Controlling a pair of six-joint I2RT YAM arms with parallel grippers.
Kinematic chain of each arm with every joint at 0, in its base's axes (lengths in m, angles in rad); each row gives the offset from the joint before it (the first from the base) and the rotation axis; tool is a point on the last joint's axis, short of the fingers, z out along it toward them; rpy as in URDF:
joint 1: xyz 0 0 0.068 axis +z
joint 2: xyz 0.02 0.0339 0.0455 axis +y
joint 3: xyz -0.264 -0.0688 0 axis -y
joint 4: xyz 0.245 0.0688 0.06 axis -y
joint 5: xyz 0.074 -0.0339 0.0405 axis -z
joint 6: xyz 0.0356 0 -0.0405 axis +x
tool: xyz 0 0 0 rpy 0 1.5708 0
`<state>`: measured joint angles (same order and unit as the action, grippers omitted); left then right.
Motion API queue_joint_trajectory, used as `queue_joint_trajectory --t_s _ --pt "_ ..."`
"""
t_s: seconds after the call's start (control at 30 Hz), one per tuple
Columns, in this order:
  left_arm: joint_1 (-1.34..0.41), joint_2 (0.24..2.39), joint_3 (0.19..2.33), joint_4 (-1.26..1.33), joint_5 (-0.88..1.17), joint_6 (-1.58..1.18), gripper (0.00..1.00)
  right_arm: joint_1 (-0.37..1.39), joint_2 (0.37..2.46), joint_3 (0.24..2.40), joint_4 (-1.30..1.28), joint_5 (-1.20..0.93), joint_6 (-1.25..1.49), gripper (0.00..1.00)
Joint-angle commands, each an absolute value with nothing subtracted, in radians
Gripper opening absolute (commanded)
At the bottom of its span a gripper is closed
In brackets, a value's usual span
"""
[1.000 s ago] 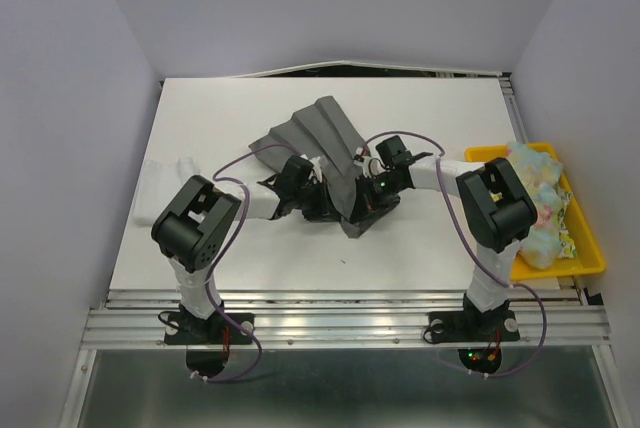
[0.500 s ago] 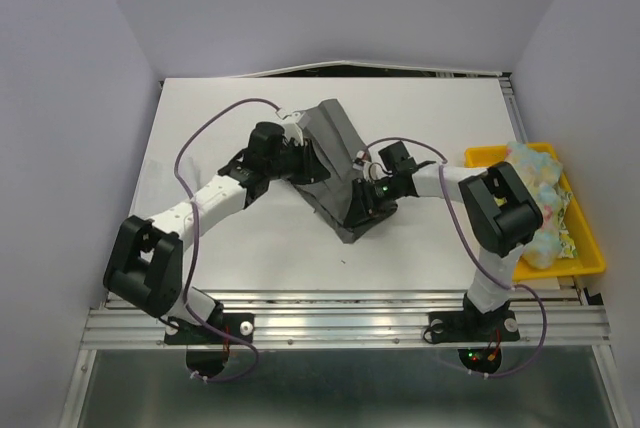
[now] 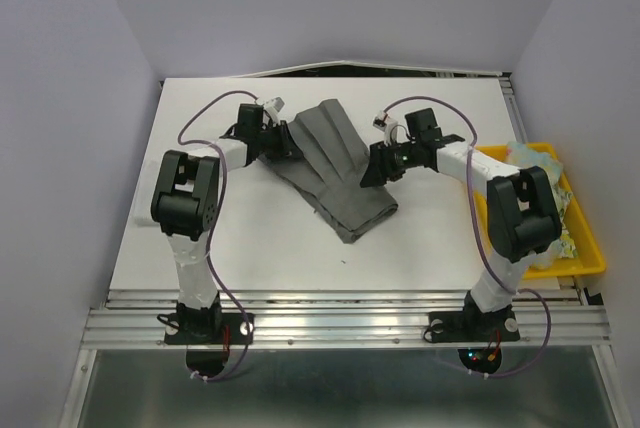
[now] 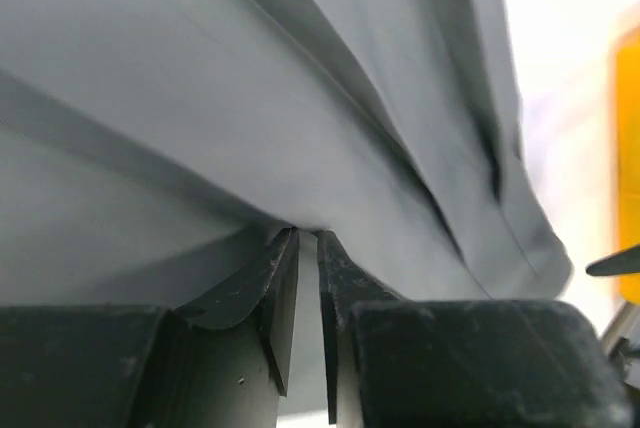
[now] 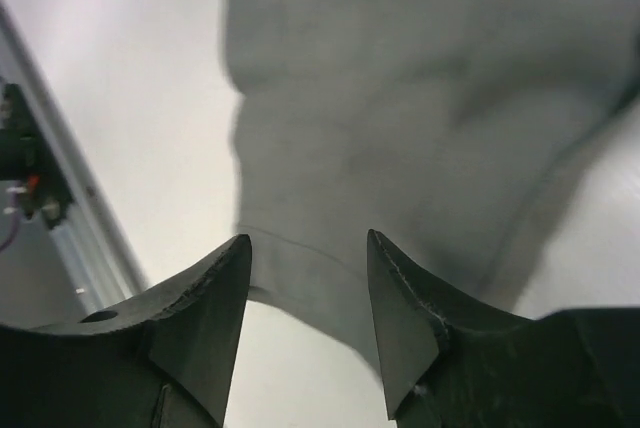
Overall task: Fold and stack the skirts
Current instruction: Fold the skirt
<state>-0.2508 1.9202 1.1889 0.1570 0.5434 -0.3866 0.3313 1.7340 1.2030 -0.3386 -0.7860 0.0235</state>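
Overhead, at the middle of the white tabletop (image 3: 250, 238), the charcoal skirt (image 3: 340, 173) lies flat as a long folded band, running from 12 o'clock down toward 5 o'clock, with fine pleat lines along its length. The left gripper (image 3: 287, 140) sits at its 9 o'clock edge and the right gripper (image 3: 372, 173) at its 3 o'clock edge. This view shows the yellow tray (image 3: 592, 253) at the tabletop's 3 o'clock side, heaped with pastel floral skirts (image 3: 535, 173).

From the left wrist, smooth grey cloth (image 4: 250, 98) fills the frame in soft diagonal folds. The black fingers stand narrowly parted, a thin slit of light between them, their tips at the cloth's edge (image 4: 308, 238).

From the right wrist, the jaws are spread wide with nothing between them (image 5: 308, 236). The skirt's hemmed corner (image 5: 420, 78) lies at 12 o'clock just beyond the tips, with bare tabletop at 10 o'clock.
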Motion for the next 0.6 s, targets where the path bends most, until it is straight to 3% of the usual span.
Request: queue_joint_trajectory --t_s 0.0,0.13,0.23,0.4,0.43,0.57 --pt "-0.210 2.049 1.339 0.091 0.609 -0.266 0.24 0.273 1.859 1.204 -0.417 -0.698 -0.161 0.54" --pt "-0.198 2.131 1.437 0.005 0.632 -0.186 0.24 0.273 1.956 1.174 -0.411 -0.736 -0.189 0.47" --pt "-0.198 2.064 1.447 -0.030 0.673 -0.102 0.33 0.273 1.982 1.123 -0.382 -0.768 -0.157 0.45" --pt "-0.225 1.770 1.353 -0.089 0.548 0.183 0.77 0.305 1.931 1.026 -0.342 -0.850 -0.071 0.46" --pt "-0.233 1.717 1.285 -0.092 0.519 0.236 0.98 0.330 1.913 1.011 -0.333 -0.874 -0.055 0.47" --pt "-0.349 1.473 1.097 -0.127 0.321 0.564 0.99 0.362 1.790 0.974 -0.298 -0.943 0.072 0.56"
